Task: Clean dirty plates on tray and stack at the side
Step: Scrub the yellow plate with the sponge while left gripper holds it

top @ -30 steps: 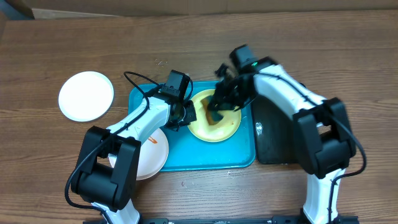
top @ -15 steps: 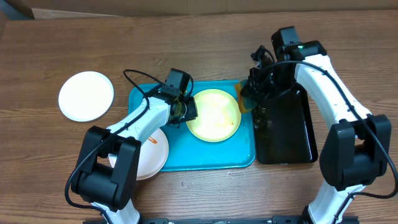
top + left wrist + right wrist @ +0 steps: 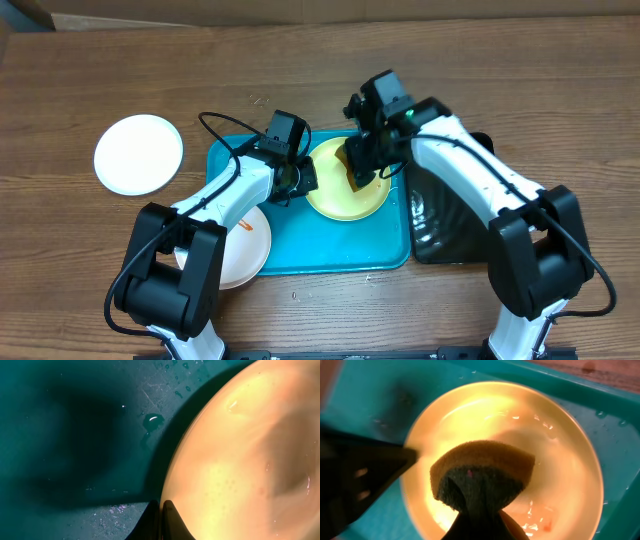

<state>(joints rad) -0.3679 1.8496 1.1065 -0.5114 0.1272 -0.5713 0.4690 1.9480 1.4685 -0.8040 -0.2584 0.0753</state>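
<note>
The pale yellow-green plate (image 3: 350,195) lies in the turquoise tray (image 3: 300,258). My left gripper (image 3: 297,178) is shut on its left rim, and the pinch also shows in the left wrist view (image 3: 161,510). My right gripper (image 3: 362,160) is shut on a yellow-and-green sponge (image 3: 482,472) pressed onto the wet plate (image 3: 565,445). A small orange-red smear (image 3: 547,522) remains near the sponge. One clean white plate (image 3: 139,153) sits on the table at the left. Another white plate (image 3: 250,245) with an orange smear lies at the tray's left edge, partly under my left arm.
A black tray (image 3: 460,220) holding water stands right of the turquoise tray. Water drops lie on the tray floor (image 3: 75,435). The table's back edge meets cardboard at the top.
My right gripper carried the sponge to the plate's right edge, then back onto the yellow-green plate. My left gripper has kept hold of the rim.
</note>
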